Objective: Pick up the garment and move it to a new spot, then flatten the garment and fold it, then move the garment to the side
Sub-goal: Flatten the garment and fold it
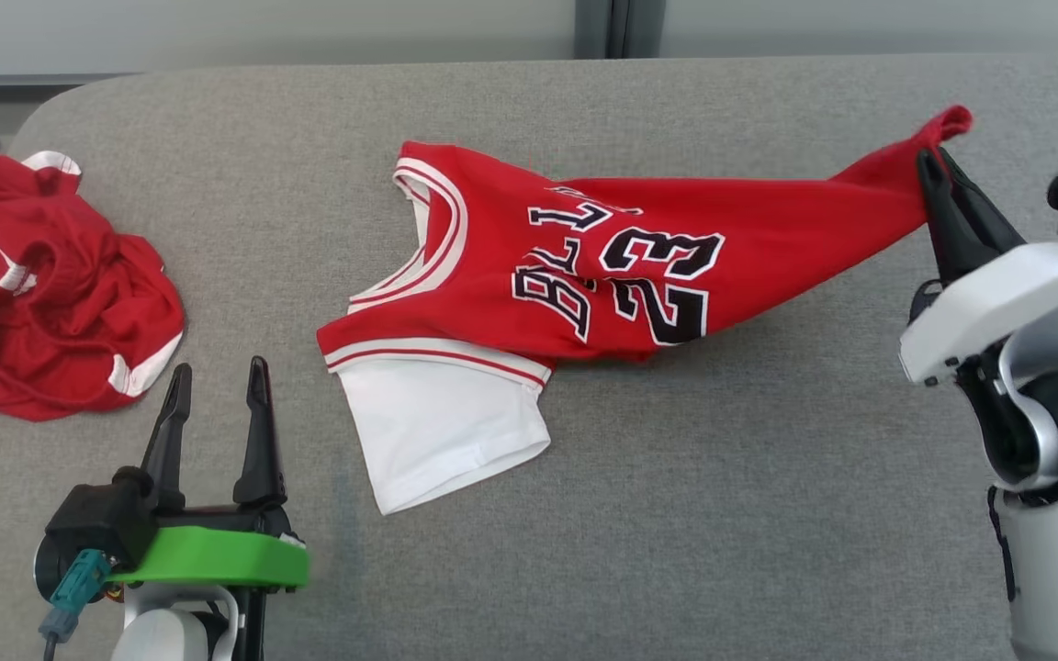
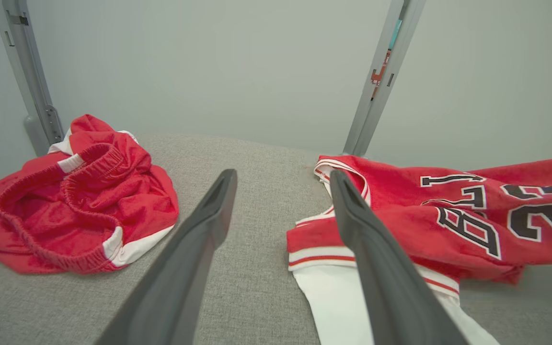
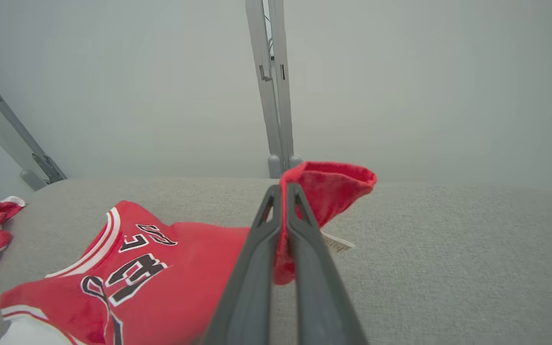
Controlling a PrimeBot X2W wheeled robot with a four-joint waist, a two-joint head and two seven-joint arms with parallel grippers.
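Note:
The garment (image 1: pixel 584 275) is a red jersey with black 23 lettering and a white sleeve; it lies across the middle of the grey table and shows as the jersey (image 2: pixel 448 215) in the left wrist view. My right gripper (image 1: pixel 938 165) is shut on its far right corner, which is lifted off the table so the cloth stretches toward it. In the right wrist view the right gripper (image 3: pixel 284 191) pinches red cloth, with the garment (image 3: pixel 161 278) trailing lower left. My left gripper (image 1: pixel 217 376) stands open at the lower left, just left of the white sleeve, holding nothing; the left gripper (image 2: pixel 283 177) points between two garments.
A crumpled pair of red shorts (image 1: pixel 51 285) with white trim lies at the table's left edge, seen also as shorts (image 2: pixel 79 201). The grey padded table (image 1: pixel 722 477) has bare room in front and to the right. Grey frame posts (image 3: pixel 273 96) stand behind the table.

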